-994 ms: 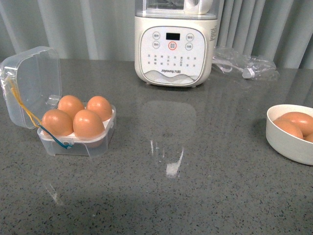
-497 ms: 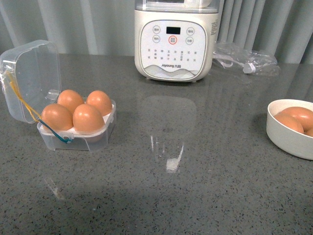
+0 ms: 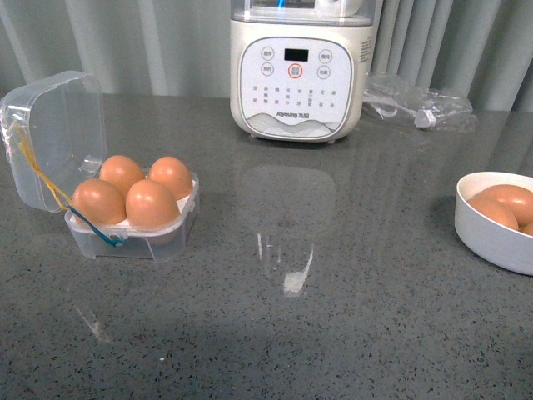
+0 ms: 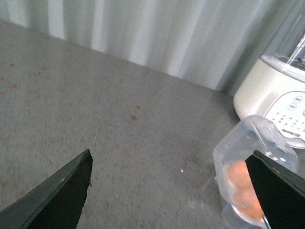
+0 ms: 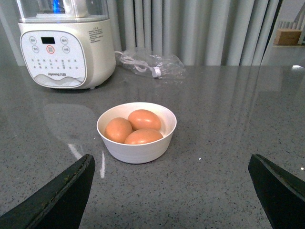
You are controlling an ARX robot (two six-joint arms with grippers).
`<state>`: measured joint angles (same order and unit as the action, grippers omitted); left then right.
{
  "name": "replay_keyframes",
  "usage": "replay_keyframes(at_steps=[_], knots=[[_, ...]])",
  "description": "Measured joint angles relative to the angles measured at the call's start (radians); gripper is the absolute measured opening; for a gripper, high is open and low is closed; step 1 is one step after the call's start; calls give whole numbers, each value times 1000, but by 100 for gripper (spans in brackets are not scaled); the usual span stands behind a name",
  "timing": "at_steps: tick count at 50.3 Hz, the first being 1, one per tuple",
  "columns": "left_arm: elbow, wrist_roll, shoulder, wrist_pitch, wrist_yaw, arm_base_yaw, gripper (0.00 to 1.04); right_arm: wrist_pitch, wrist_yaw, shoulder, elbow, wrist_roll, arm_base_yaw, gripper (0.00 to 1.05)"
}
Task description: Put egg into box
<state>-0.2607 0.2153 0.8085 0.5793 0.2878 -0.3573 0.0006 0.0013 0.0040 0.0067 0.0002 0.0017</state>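
The clear plastic box (image 3: 92, 242) stands at the left of the grey table with its lid (image 3: 54, 137) open and upright. Its white tray holds several orange-brown eggs (image 3: 151, 204). The box also shows in the left wrist view (image 4: 252, 162), seen through the lid, beside one finger. My left gripper (image 4: 171, 191) is open and empty over bare table. My right gripper (image 5: 174, 191) is open and empty, a short way from a white bowl (image 5: 138, 150) with three brown eggs (image 5: 143, 119). Neither gripper shows in the front view.
A cream Joyoung kitchen appliance (image 3: 296, 75) stands at the back middle. A crumpled clear plastic bag (image 3: 420, 108) lies to its right. The white bowl (image 3: 491, 237) sits at the right edge. Grey curtains hang behind the table.
The front view has shifted slightly, so everything sits a little differently in the picture. The box, eggs and bowl have not moved on the table.
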Motion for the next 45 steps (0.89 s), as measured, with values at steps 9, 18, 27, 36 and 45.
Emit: replay_keyframes(at_steps=[9, 18, 27, 36, 45], knots=[[-84, -123, 314, 236, -27, 61, 98, 0, 0, 0, 0, 0, 0, 98], [-130, -344, 506, 363, -125, 138, 98, 0, 0, 0, 0, 0, 0, 98], [-175, -506, 577, 357, -243, 263, 98, 0, 0, 0, 0, 0, 0, 98], [-174, -403, 487, 269, -167, 395, 98, 0, 0, 0, 0, 0, 0, 98], [-174, -281, 426, 229, -189, 411, 98, 0, 0, 0, 0, 0, 0, 98]])
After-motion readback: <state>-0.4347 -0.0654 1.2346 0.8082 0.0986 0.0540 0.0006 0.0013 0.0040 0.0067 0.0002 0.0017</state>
